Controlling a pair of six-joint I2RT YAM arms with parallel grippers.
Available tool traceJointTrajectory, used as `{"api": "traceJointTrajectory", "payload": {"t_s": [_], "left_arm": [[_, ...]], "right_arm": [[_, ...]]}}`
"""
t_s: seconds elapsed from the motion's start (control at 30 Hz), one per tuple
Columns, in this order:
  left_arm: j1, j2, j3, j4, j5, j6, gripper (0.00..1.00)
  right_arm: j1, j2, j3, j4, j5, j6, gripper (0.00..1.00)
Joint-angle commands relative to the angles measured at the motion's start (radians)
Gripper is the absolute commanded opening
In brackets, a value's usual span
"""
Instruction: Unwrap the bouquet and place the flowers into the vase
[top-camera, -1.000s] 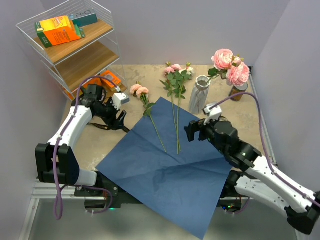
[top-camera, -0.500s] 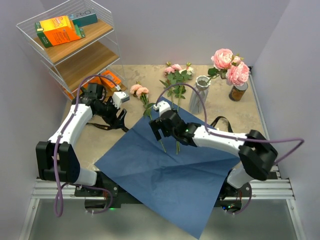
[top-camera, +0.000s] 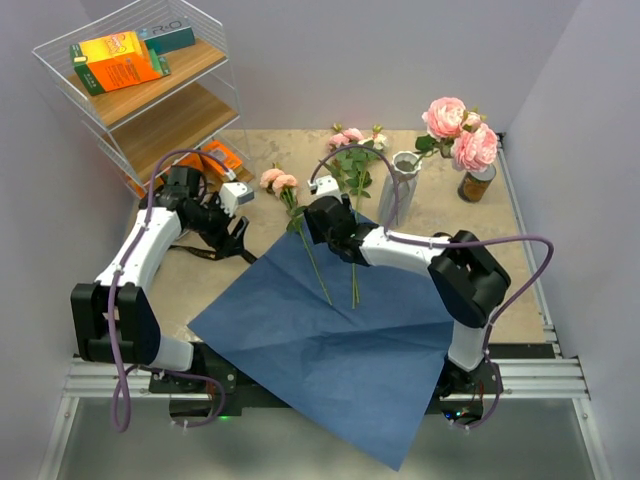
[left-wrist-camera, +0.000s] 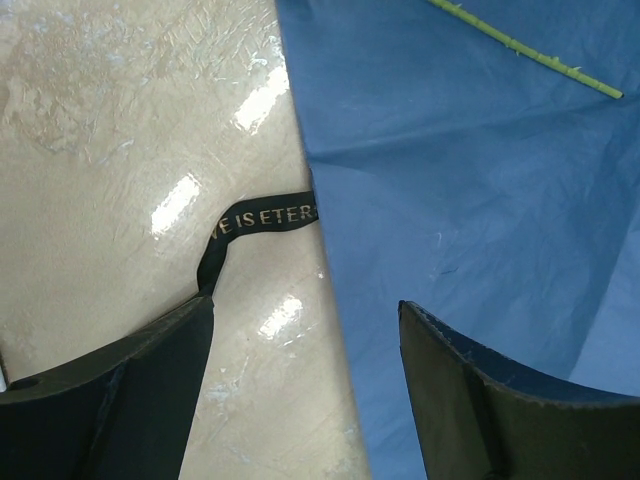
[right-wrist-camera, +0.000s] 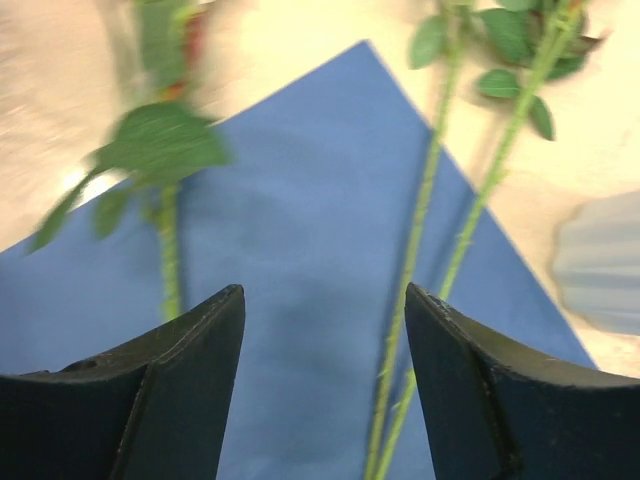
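Observation:
The bouquet lies undone. Its blue paper (top-camera: 340, 340) is spread flat, and the black ribbon (top-camera: 200, 252) trails off the paper's left edge. One pink flower (top-camera: 280, 181) lies with its stem across the paper's top. Two more flowers (top-camera: 350, 138) lie beside it, their stems (right-wrist-camera: 410, 270) running onto the paper (right-wrist-camera: 290, 240). The ribbed whitish vase (top-camera: 398, 188) stands upright just right of them. My right gripper (top-camera: 322, 214) (right-wrist-camera: 322, 292) hovers open above the paper's far corner, between the single stem (right-wrist-camera: 168, 250) and the pair. My left gripper (top-camera: 236, 236) (left-wrist-camera: 305, 320) is open over the paper edge (left-wrist-camera: 440, 200) and the ribbon (left-wrist-camera: 262, 216).
A wire shelf (top-camera: 135, 95) with orange boxes stands at the back left, with an orange packet (top-camera: 226, 156) at its foot. A small brown jar (top-camera: 476, 186) stands at the back right, beside the vase holding big pink roses. Grey walls close in both sides.
My right arm has swung from the right side leftward and outward, so its gripper now sits over the paper's far corner between the stems. Its jaws have narrowed somewhat. The left arm has barely shifted.

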Motion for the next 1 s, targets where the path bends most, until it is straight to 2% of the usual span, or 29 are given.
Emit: {"api": "traceJointTrajectory", "payload": {"t_s": [0.0, 0.63, 0.73, 0.77, 0.8, 0.9, 0.97], "left_arm": [[0.016, 0.013, -0.003, 0.014, 0.011, 0.026, 0.79], [0.029, 0.058, 0.006, 0.022, 0.018, 0.041, 0.79], [0.033, 0.062, 0.005, 0.027, 0.018, 0.043, 0.79], [0.033, 0.064, 0.005, 0.027, 0.02, 0.043, 0.79], [0.033, 0.067, 0.003, 0.027, 0.02, 0.041, 0.79], [0.034, 0.07, 0.003, 0.03, 0.021, 0.04, 0.79], [0.034, 0.068, 0.003, 0.028, 0.021, 0.04, 0.79]], "right_arm": [[-0.066, 0.016, 0.033, 0.023, 0.058, 0.033, 0.67], [-0.125, 0.194, 0.074, 0.104, -0.022, 0.073, 0.6], [-0.132, 0.208, 0.078, 0.107, -0.046, 0.091, 0.51], [-0.133, 0.214, 0.08, 0.107, -0.063, 0.098, 0.47], [-0.133, 0.215, 0.08, 0.11, -0.071, 0.102, 0.39], [-0.132, 0.226, 0.077, 0.113, -0.103, 0.125, 0.26], [-0.133, 0.226, 0.066, 0.127, -0.111, 0.136, 0.21]]}}
